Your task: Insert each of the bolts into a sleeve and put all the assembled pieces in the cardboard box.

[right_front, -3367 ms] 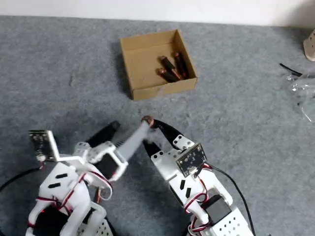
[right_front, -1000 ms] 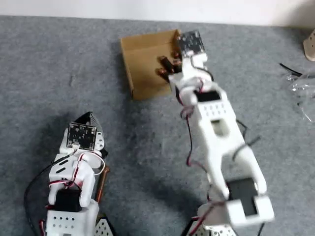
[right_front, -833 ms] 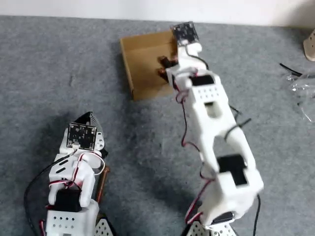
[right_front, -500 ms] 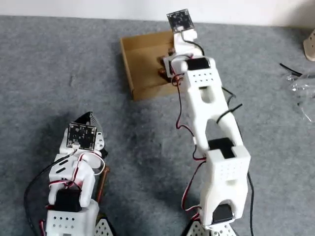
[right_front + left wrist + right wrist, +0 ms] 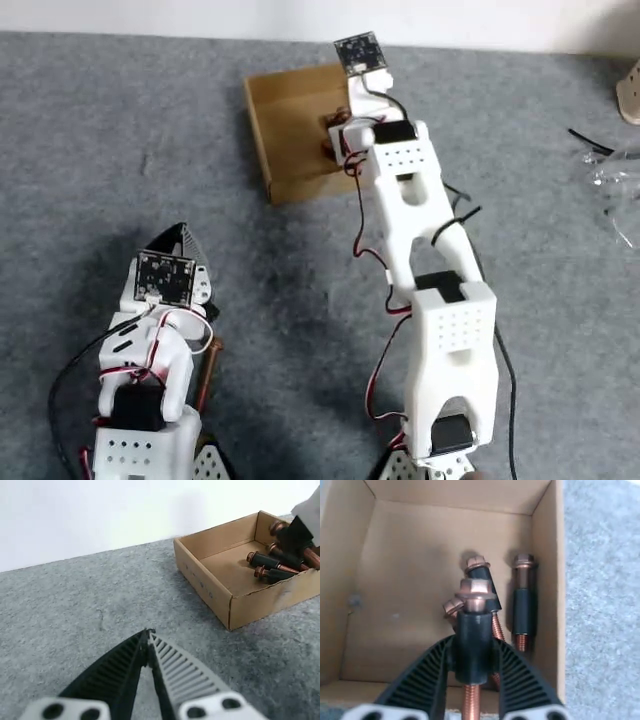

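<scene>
Bolt-in-sleeve piece [image 5: 474, 627] looks stiff, hefty; right gripper [image 5: 473, 646] clamps its grippy black sleeve [image 5: 475, 655] over the cardboard box [image 5: 420, 495]; left gripper [image 5: 148, 637] closed, empty.

Box [image 5: 290, 125] left half bare, room to pass | pieces [image 5: 270, 562] crowd its right side | right arm [image 5: 410, 190] bars worktop [image 5: 120, 130] from base to box, held piece [image 5: 475, 625] over it | open worktop ahead of left end effector [image 5: 148, 632]
</scene>
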You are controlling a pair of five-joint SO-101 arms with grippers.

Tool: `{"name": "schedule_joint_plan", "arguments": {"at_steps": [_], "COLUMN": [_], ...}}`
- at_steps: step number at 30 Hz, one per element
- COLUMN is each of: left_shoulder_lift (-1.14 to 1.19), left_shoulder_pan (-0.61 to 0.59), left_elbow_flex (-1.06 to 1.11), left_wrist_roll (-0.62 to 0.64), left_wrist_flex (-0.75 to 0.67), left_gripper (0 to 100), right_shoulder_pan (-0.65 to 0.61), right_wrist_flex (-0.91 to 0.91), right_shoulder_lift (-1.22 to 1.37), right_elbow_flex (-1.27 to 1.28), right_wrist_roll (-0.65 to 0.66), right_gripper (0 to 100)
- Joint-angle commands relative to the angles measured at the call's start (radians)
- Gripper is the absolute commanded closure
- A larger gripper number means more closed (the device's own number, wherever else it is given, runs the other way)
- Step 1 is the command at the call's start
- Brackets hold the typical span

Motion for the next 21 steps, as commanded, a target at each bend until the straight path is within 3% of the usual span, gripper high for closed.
{"name": "schedule_joint_plan", "arguments": {"at_steps": [1, 13, 19, 21], "left_shoulder_lift": [-0.013, -0.013, -0.013, -0.013], "left_shoulder_pan": [-0.012, -0.012, -0.012, -0.012], "left_elbow_flex": [0.012, 0.015, 0.015, 0.015], "left_wrist_roll": [-0.003, -0.003, -0.003, -0.003], "left_wrist_flex": [-0.020, -0.026, -0.026, -0.026], "left_gripper": [99, 99, 99, 99], "right_shoulder_pan": [0.012, 0.013, 0.012, 0.012], "right_wrist_flex": [0.004, 0.005, 0.081, 0.105], "right_shoulder_lift": [-0.008, 0.039, 0.039, 0.036], "right_elbow_flex": [-0.065, -0.059, -0.067, -0.067], "right_wrist_roll": [-0.003, -0.002, -0.002, -0.002], "right_gripper": [99.2, 98.3, 76.8, 74.0]}}
